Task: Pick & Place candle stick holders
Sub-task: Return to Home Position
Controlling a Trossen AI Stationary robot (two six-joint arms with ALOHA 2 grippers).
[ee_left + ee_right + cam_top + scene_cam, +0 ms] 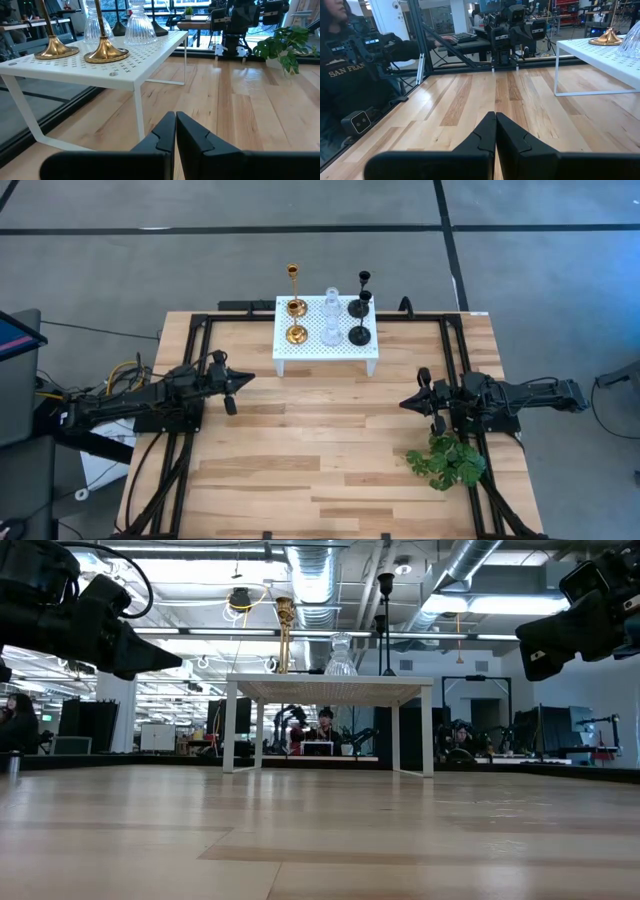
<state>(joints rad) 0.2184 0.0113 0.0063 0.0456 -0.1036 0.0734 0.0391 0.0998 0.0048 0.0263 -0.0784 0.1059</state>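
Fingers (pixel 164 134) pressed together on nothing, the left gripper (pixel 176 116) and right gripper (pixel 496 116) hover at the tabletop's (pixel 320 450) sides, well apart from the platform (pixel 300 356) where all six holders (pixel 330 320) stand in gold, glass and black pairs, so placing looks done, only homing left.

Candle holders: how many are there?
6, all on the white platform in pairs: gold holders on the left arm's side, clear glass holders in the middle, black holders on the right arm's side.

On the platform (pixel 312 352) stand the candle stick holders (pixel 330 320), plant (pixel 448 461) well apart.
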